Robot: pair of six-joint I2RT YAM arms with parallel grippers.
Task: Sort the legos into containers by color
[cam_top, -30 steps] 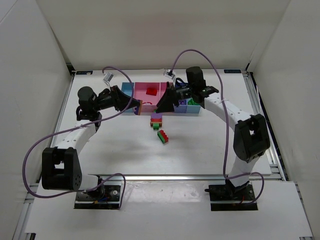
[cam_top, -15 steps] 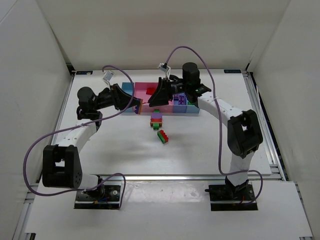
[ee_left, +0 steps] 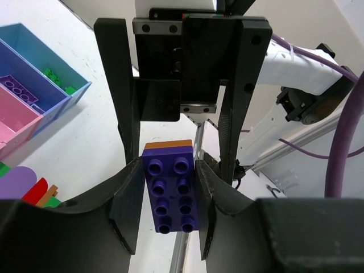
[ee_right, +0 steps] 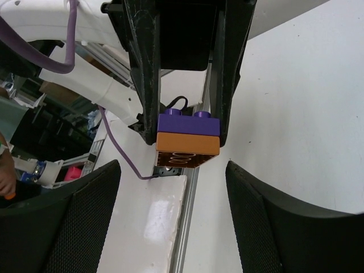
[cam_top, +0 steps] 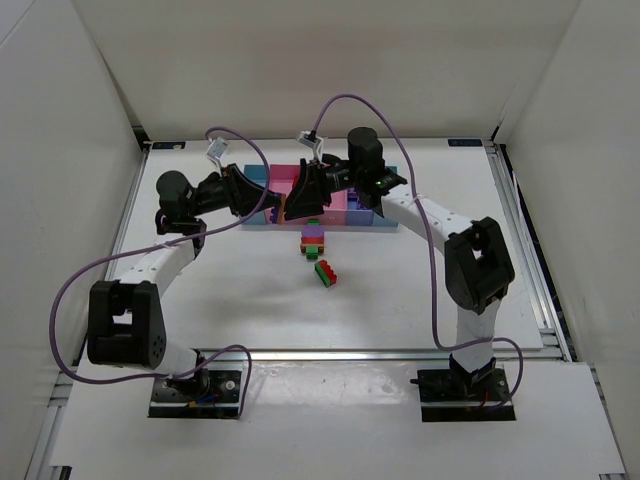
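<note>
Two smooth black fingers of the left gripper [ee_left: 169, 170] were clamped on a stack [ee_left: 170, 196]: a glossy purple studded brick backed by an orange one. In the left wrist view only a thin orange edge showed at its far end. From the right wrist, the orange underside showed round hollows, partly in shadow. The right gripper [ee_right: 172, 168] faced the stack with jaws wide apart, its mesh-textured pads [ee_right: 85, 222] on either side and clear of it.

From above, at centre frame, the stack showed between both grippers, which hid the middle of the tray [cam_top: 280, 172]. At the left wrist view's upper left, the tray's thin-walled compartments were cut off by the frame edge, with green legos [ee_left: 56, 75] in the light blue one and a purple lego [ee_left: 17, 88] in the darker blue. Below the tray in the top view, loose legos [cam_top: 313, 238] lay on the white table [cam_top: 420, 290].
</note>
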